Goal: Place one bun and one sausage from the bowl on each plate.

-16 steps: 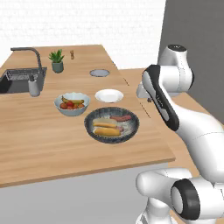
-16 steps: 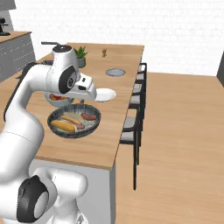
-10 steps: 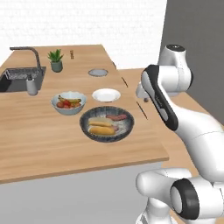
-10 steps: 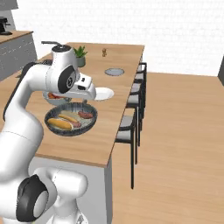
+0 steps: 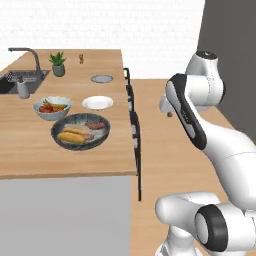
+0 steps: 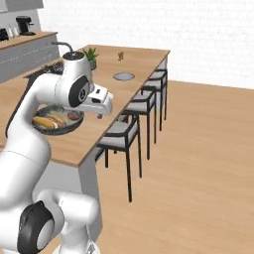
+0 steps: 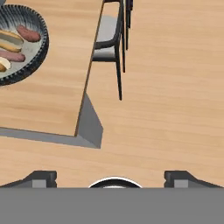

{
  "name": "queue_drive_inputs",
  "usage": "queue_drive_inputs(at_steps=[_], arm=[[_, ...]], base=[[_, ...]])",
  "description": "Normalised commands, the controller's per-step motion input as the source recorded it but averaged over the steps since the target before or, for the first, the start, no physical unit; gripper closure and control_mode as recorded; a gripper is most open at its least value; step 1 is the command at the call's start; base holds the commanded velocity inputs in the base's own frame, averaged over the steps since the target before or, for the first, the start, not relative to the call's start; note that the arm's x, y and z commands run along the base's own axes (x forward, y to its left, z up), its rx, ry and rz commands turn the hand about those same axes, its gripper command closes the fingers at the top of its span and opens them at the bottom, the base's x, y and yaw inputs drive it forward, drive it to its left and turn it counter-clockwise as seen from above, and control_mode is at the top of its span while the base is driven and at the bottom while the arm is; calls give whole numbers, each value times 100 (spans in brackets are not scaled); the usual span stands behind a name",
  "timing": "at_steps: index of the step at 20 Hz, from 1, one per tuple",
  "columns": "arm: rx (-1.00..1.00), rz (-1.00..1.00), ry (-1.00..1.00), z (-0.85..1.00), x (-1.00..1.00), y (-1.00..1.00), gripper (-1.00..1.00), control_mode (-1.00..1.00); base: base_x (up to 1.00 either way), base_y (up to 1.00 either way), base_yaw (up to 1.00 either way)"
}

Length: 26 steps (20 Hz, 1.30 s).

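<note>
Dark bowl (image 5: 80, 131) sits on the wooden bench (image 5: 60, 155), near its stool-side edge, holding both buns (image 5: 71, 135) and both sausages (image 5: 95, 125). White plate (image 5: 97, 103) lies just beyond the bowl; grey plate (image 5: 101, 79) farther beyond, well apart. Fruit bowl (image 5: 51, 108) just beside the dark bowl, sink side. End effector (image 7: 111, 178) hangs off the bench over the floor, well apart from the bowl, jaws spread wide, empty.

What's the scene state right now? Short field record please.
gripper: open, empty, over the floor beside the counter
dark blue-grey bowl: on the wooden counter, holds the buns and sausages
yellow-tan buns: two, in bowl
reddish-brown sausages: two, in bowl
white plate: bare
grey plate: bare
pale fruit bowl: left of white plate
</note>
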Motion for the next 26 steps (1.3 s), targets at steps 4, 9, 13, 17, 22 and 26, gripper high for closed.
queue_drive_inputs(at_steps=[4, 9, 13, 17, 22, 26], arm=[[0, 0, 0, 0, 0, 0, -100, 100], [0, 0, 0, 0, 0, 0, -100, 100], [0, 0, 0, 0, 0, 0, -100, 100], [0, 0, 0, 0, 0, 0, -100, 100], [0, 0, 0, 0, 0, 0, -100, 100], [0, 0, 0, 0, 0, 0, -100, 100]], base=[[1, -94, 57], [23, -84, 63], [48, -80, 61], [47, -86, 58], [31, -84, 60], [3, -86, 59]])
